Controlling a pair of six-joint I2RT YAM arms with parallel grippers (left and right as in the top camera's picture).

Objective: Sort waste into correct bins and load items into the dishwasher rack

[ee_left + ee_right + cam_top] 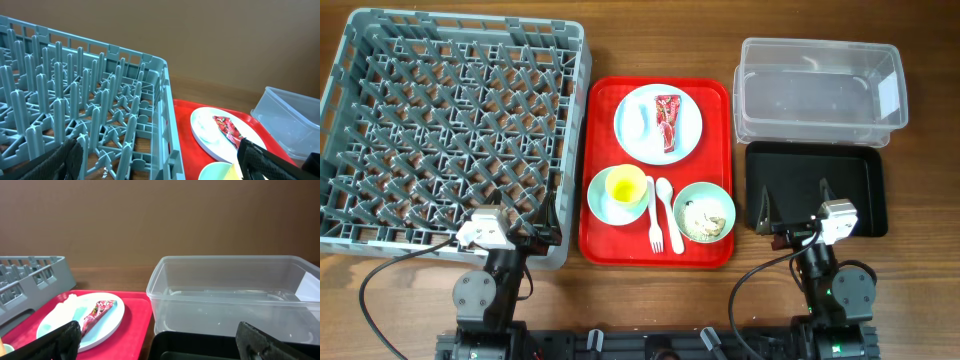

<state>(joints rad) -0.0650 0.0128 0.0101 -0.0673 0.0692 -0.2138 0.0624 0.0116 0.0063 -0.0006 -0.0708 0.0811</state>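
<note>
**Tray load unsorted; both claws idle, jaws wide apart**

1. Left gripper: jaws spread fully, holding nothing, low over the near right corner of the dishwasher rack. Hazard: a sideways sweep toward the red tray may catch a finger on the upright pegs or the rack wall.

2. Right gripper: jaws spread fully, empty, above the black tray, with the clear tub just behind it. Neither bin shows any waste inside.

3. Plate, far end of the red tray: carries the red wrapper and white napkin side by side. Hazard: both are light, so a pinch on one may drag the other or slide the plate.

4. Pale blue bowl, near left: the yellow cup sits inside it. Hazard: lifting the bowl first would probably tip the cup out.

5. Green bowl, near right: holds the food scraps. Hazard: racking it before emptying would likely scatter them.

6. Fork and spoon: flat and close together between the two bowls. They are thin and look hard to pinch, and the bowls crowd the approach.
</note>
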